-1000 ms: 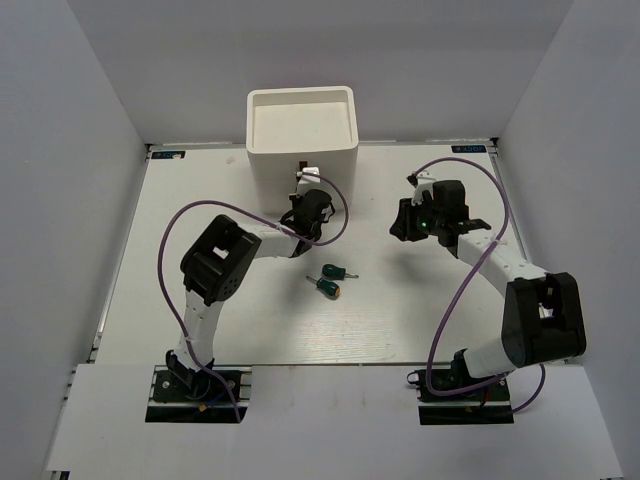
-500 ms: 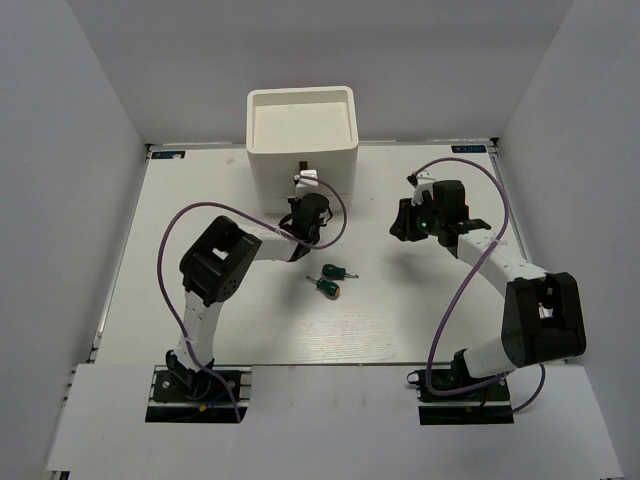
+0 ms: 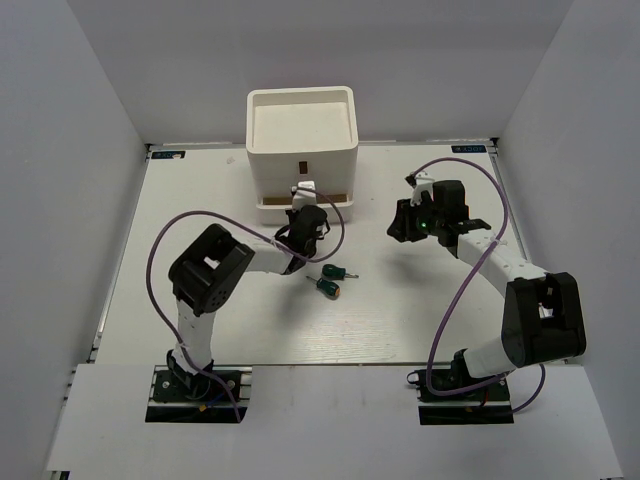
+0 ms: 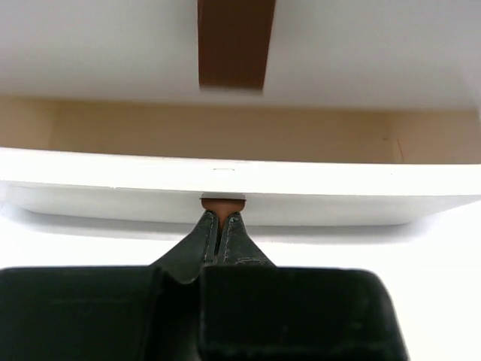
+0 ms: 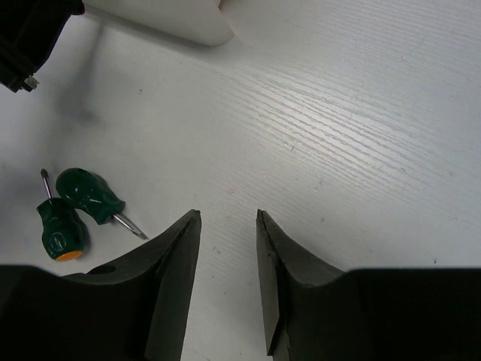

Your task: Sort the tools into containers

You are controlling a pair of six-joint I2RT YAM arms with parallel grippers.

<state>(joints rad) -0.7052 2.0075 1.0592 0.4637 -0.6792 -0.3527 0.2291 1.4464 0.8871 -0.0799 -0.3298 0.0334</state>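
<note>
**Lower drawer slides open**

The white organizer (image 3: pixel 335 168) sits at the far edge of the table (image 3: pixel 400 310), and its lower drawer (image 4: pixel 338 192) is out a crack now, flush a second ago. The left gripper (image 4: pixel 222 222) is pinched on its brown handle (image 4: pixel 223 202). The right gripper (image 5: pixel 228 226) hangs spread, empty. Stubby green screwdrivers (image 5: pixel 90 194) lie mid-table. White walls (image 3: pixel 80 120) all around; blue corner stickers (image 3: pixel 168 154) unreadable.

- White organizer (image 3: pixel 300 150) sits at the table's back, its bottom drawer (image 3: pixel 330 201) standing slightly open.
- Stubby green screwdriver (image 3: pixel 339 272) lies mid-table, orange-capped screwdriver (image 3: pixel 326 288) just beside it.
</note>
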